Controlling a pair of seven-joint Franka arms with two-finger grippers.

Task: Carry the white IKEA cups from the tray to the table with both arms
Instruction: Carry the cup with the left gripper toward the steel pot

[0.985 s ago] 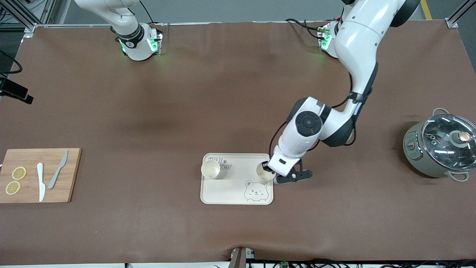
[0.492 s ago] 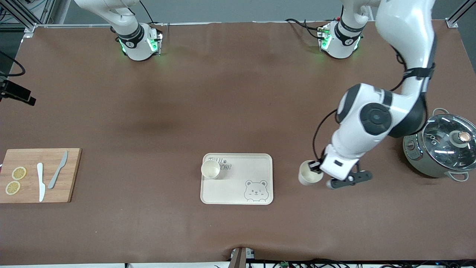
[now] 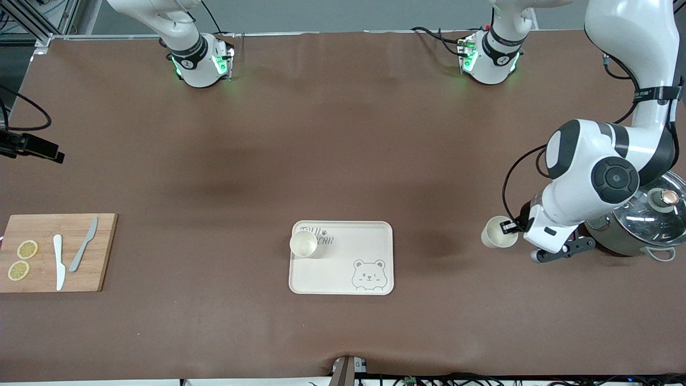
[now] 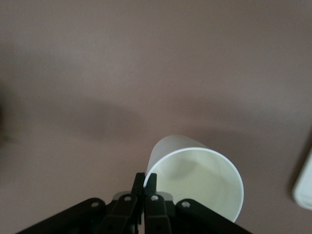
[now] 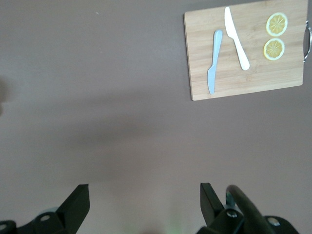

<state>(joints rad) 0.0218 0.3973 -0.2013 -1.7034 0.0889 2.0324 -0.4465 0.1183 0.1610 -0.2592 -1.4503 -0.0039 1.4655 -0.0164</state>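
My left gripper (image 3: 510, 228) is shut on the rim of a white IKEA cup (image 3: 497, 232) and holds it over the brown table between the tray and the pot. In the left wrist view the cup (image 4: 195, 178) shows open-mouthed, with its wall pinched between my fingers (image 4: 146, 181). The second white IKEA cup (image 3: 303, 244) stands upright on the cream bear-printed tray (image 3: 343, 279), at the corner toward the right arm's end. My right gripper (image 5: 145, 195) is open and empty, high above bare table; in the front view that arm's base and gripper show.
A grey pot with a glass lid (image 3: 640, 217) stands at the left arm's end, close to my left wrist. A wooden cutting board (image 3: 102, 252) with two knives and lemon slices lies at the right arm's end; it also shows in the right wrist view (image 5: 243, 53).
My left gripper has carried its cup off the tray and toward the pot at the left arm's end. The other cup has not moved; the right arm has moved a little.
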